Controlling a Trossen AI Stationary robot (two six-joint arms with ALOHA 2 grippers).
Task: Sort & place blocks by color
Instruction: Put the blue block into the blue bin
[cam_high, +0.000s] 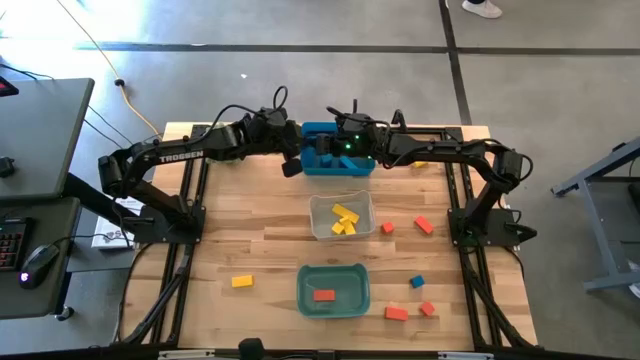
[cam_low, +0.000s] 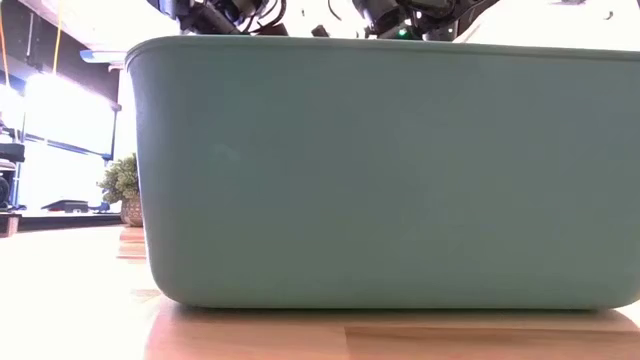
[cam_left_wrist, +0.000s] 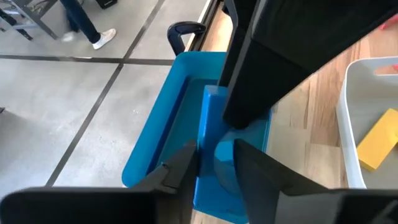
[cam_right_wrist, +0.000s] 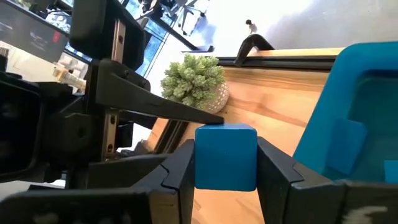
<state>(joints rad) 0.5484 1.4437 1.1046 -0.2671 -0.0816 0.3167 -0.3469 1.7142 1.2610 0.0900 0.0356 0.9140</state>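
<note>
On the table, listed from the near edge outward, all placed against the clear bin (cam_high: 341, 216) at mid-table:

Near edge, right of the clear bin: I count two red blocks (cam_high: 396, 313) low on the boards and one blue block (cam_high: 417, 282) a little farther in.
Green bin (cam_high: 333, 290): nearer than the clear bin, in line with it; I see one red block (cam_high: 323, 295) inside. In the low view its wall fills the picture.
Yellow block, loose (cam_high: 242, 281): nearer than the clear bin and to its left, on bare wood.
Clear bin contents: yellow blocks (cam_high: 344, 221), several, lying together.
Red blocks beside it (cam_high: 424, 225): two, just right of the clear bin.
Blue bin (cam_high: 338, 152): beyond the clear bin, at the far edge; blue pieces lie in it.
Left gripper (cam_left_wrist: 216, 163): over the blue bin; I read the fingers as narrowly parted, a blue block between them.
Right gripper (cam_right_wrist: 225, 163): at the blue bin's edge, fingers clamped on a blue cube (cam_right_wrist: 225, 155).
Plant ball (cam_right_wrist: 194, 78): beyond the blue bin, on the wood.
</note>
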